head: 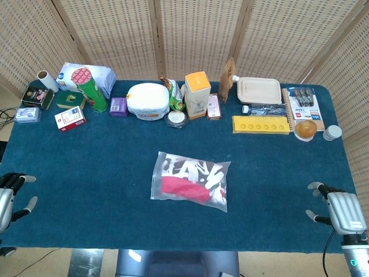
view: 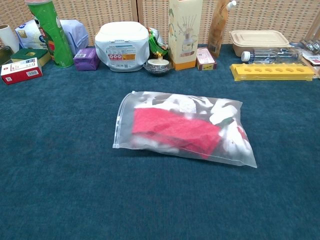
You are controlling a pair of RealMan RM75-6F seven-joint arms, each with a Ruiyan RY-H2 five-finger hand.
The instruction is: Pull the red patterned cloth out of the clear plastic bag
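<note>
The clear plastic bag (head: 191, 180) lies flat in the middle of the blue table, with the folded red patterned cloth (head: 185, 188) inside it. From the chest view the bag (view: 182, 127) shows its zip edge on the left side, and the red cloth (view: 175, 129) fills its centre. My left hand (head: 11, 193) hovers at the table's near-left edge, fingers apart and holding nothing. At the near-right edge my right hand (head: 340, 209) is likewise empty with fingers spread. Both hands are far from the bag and absent from the chest view.
Along the back of the table (head: 86, 167) stand a green can (head: 89, 88), a white tub (head: 147, 101), a yellow-topped carton (head: 197, 94), a lidded box (head: 259, 90), a yellow tray (head: 260, 124), small boxes and a notebook (head: 304, 107).
</note>
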